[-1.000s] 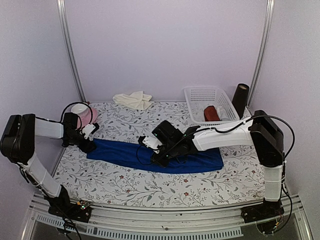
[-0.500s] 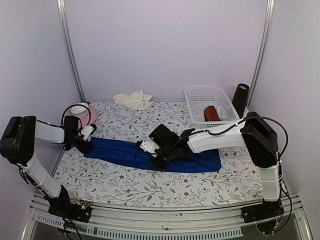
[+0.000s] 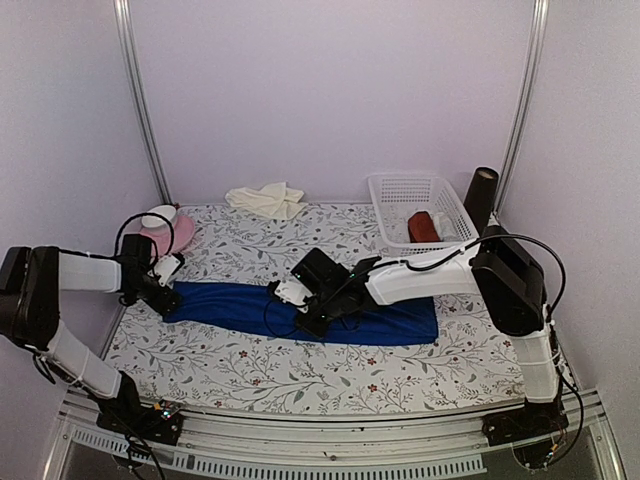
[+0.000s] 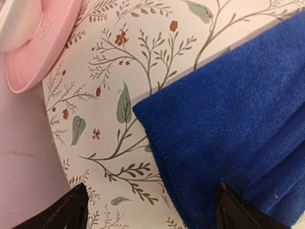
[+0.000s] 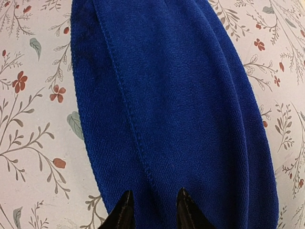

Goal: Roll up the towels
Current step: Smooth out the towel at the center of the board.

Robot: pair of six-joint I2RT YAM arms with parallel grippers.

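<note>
At table (image 3: 330, 372) middle: blue towel (image 3: 225, 305), flat, 9 to 3 o'clock.
At 12 o'clock: cream towel (image 3: 265, 198).
Left gripper (image 4: 152, 206): wide open, holding nothing.
Right gripper (image 5: 152, 207): part open, at blue fold.
Danger: weak pinch, cloth slipping, crooked roll.

The royal blue cloth towel (image 5: 181, 95) runs out of view ahead of the right jaws, whose tips alone show; whether they pinch it cannot be told. Ahead-left of the left jaws, a pink round dish (image 4: 47, 47) is cut off.
</note>
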